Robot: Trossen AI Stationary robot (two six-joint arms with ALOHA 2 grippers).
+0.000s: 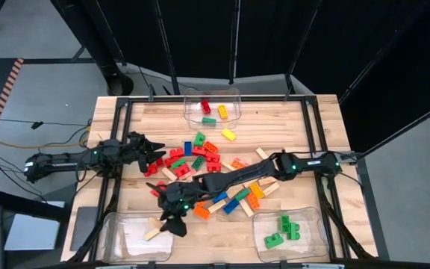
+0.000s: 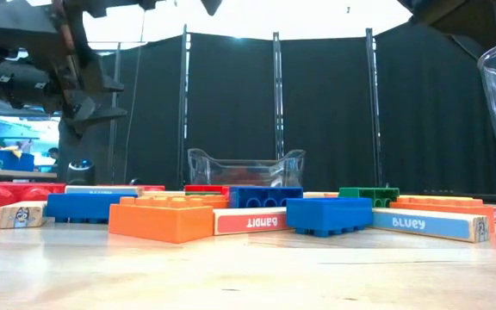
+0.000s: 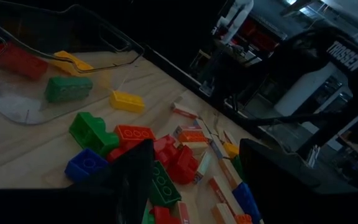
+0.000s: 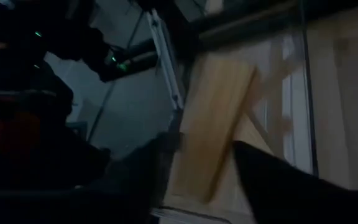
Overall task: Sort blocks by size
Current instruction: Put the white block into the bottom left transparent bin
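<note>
Red, green, blue, yellow and orange studded blocks and tan wooden bars lie in a pile at the table's middle. My right gripper reaches across the pile to the near-left clear bin, fingers apart. A tan wooden bar shows at that bin beside the fingertips. In the right wrist view the blurred bar sits in the gap between the two fingers. My left gripper waits open at the pile's left side, with nothing between its fingers. My right gripper stands with a finger on either side of the tan bar's near part, slanting down from the table's right. Blur hides the edges, so I cannot tell whether the fingers touch the bar.
A clear bin at the far edge holds red, green and yellow bricks. The near-right bin holds green bricks. The right arm lies stretched over the pile. In the low view, orange and blue bricks stand nearest.
</note>
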